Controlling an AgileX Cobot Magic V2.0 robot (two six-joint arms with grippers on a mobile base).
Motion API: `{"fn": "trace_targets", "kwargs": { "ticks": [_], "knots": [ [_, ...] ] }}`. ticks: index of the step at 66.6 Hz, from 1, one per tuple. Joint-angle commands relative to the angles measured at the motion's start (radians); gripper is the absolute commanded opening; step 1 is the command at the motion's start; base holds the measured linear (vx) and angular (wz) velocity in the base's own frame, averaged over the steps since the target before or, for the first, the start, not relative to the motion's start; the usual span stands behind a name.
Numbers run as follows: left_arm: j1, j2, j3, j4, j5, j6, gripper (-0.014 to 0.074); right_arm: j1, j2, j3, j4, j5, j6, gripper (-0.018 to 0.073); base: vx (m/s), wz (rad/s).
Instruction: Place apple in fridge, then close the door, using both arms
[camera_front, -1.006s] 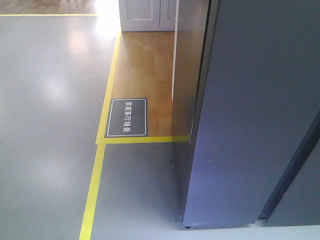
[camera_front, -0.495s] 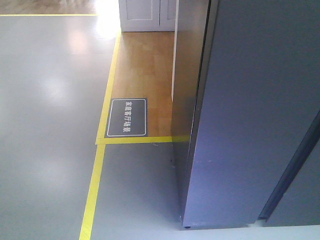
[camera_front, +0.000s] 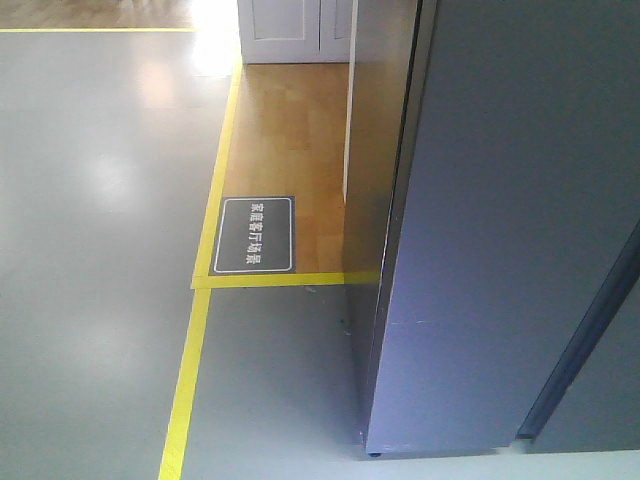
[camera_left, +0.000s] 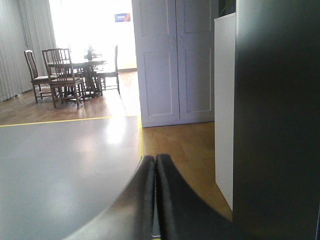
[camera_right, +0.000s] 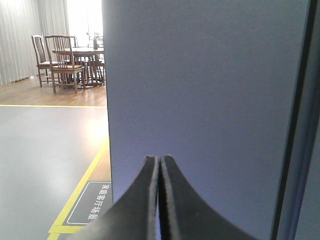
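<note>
Nothing of note moved against the earlier front views: fridge (camera_front: 500, 230) stands as before, dark grey panel filling the right of frame, floor sign (camera_front: 256, 235) and yellow tape line (camera_front: 190, 370) in the same places. Apple not visible in any view; whereabouts cannot be told. No white interior showing anywhere, only grey outer faces and a dark seam at far right, so door judged shut or nearly so, though not confirmed. Left gripper (camera_left: 155, 165) seen with jaws pressed together, holding nothing, aimed past the fridge edge toward white cabinet doors (camera_left: 175, 60) and dining table (camera_left: 80, 65). Right gripper (camera_right: 160, 165) likewise closed and empty, close before the grey panel. Stillness suggests a pause, or task near its end.
</note>
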Motion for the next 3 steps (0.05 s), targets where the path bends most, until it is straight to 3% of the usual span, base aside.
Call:
{"fn": "trace_targets", "kwargs": {
  "ticks": [1, 3],
  "knots": [
    [-0.003, -0.015, -0.016, -0.011, -0.071, -0.006, -0.0006, -0.002, -0.011, -0.004, 0.0, -0.078, 0.001, -0.0003, 0.0, 0.0],
    [-0.003, -0.015, -0.016, -0.011, -0.071, -0.006, -0.0006, -0.002, -0.011, -0.004, 0.0, -0.078, 0.001, -0.0003, 0.0, 0.0]
  ]
}}
